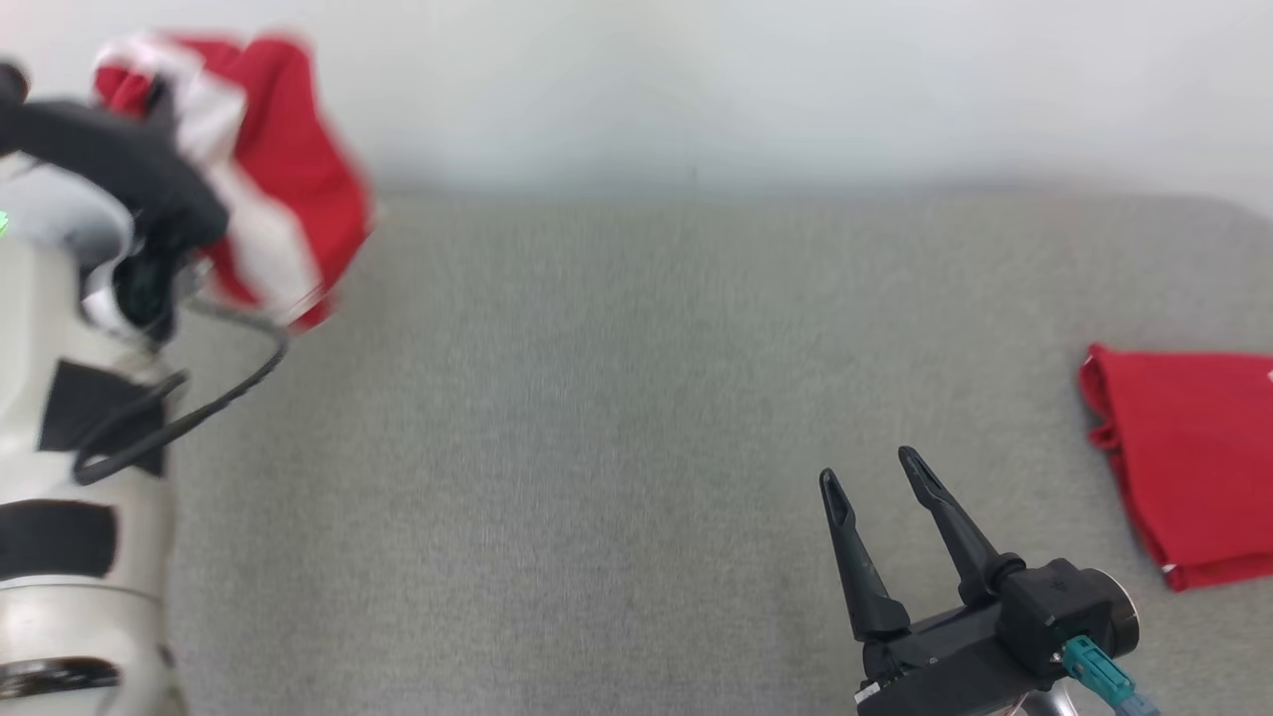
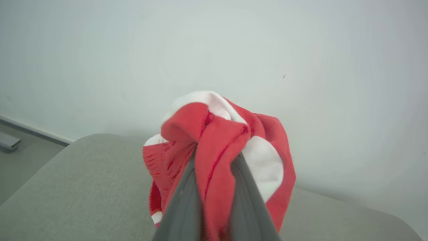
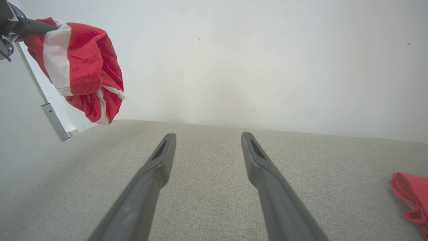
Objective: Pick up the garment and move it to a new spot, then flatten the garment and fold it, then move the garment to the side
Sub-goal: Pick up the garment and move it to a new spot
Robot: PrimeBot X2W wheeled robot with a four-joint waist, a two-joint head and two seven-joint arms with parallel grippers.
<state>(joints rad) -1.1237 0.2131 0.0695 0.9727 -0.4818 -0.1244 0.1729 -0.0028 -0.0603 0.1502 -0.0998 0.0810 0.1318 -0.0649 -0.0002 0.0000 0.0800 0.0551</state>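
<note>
left tool [image 2: 214, 160] clamping garment [image 2: 215, 125], head view adds folded cloth [image 1: 1193, 467]

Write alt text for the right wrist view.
A bunched red-and-white garment hangs from the left tool at upper left, above a grey surface. The right tool points forward, open and empty. A red cloth lies at far right.

White arm [image 1: 60, 447], blk cable [image 1: 261, 373], teal plug [image 1: 1099, 671]
</note>
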